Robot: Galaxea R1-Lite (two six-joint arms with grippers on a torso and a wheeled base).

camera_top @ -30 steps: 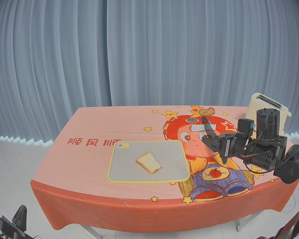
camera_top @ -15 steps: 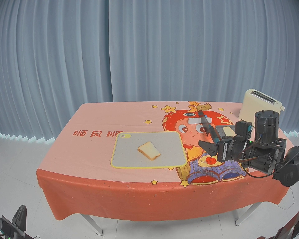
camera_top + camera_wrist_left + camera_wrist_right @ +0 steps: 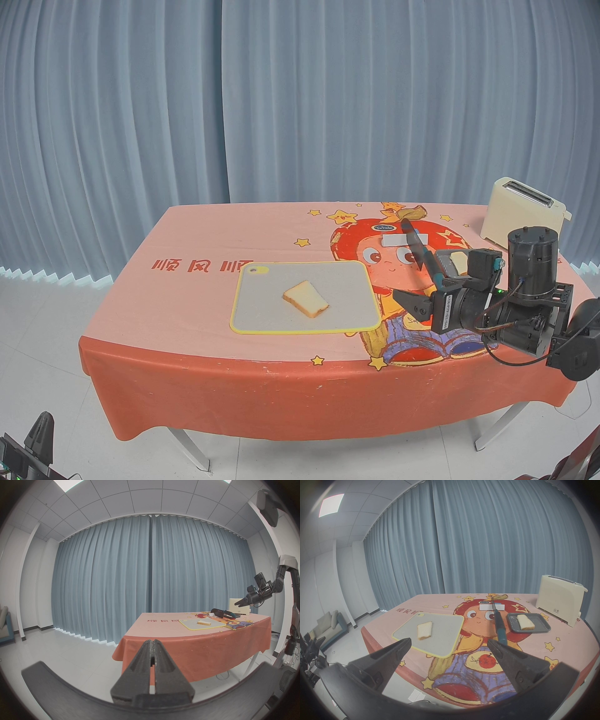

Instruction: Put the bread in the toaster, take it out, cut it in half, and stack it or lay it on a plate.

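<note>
A half slice of bread (image 3: 305, 299) (image 3: 424, 630) lies on the grey, yellow-rimmed cutting board (image 3: 262, 312) (image 3: 440, 642). To its right, a knife (image 3: 420, 253) (image 3: 497, 620) with a dark blade and teal handle rests on the cloth. Past the knife, a small grey tray (image 3: 542, 627) holds another piece of bread (image 3: 525, 621). The cream toaster (image 3: 522, 212) (image 3: 559, 598) stands at the back right corner. My right gripper (image 3: 425, 290) (image 3: 450, 645) hovers open and empty above the table's front right, near the knife handle. My left gripper (image 3: 152, 655) is shut on nothing, low and far from the table.
The table (image 3: 187, 294) wears an orange cloth with a cartoon print; its far left is bare. A white label (image 3: 400, 239) lies by the knife's blade. Grey curtains hang behind, with open floor around the table.
The head camera has shifted, so the table sits differently in view. Relative to the knife, my right gripper has drawn back toward the table's front edge, still open; the tray now shows beside it.
</note>
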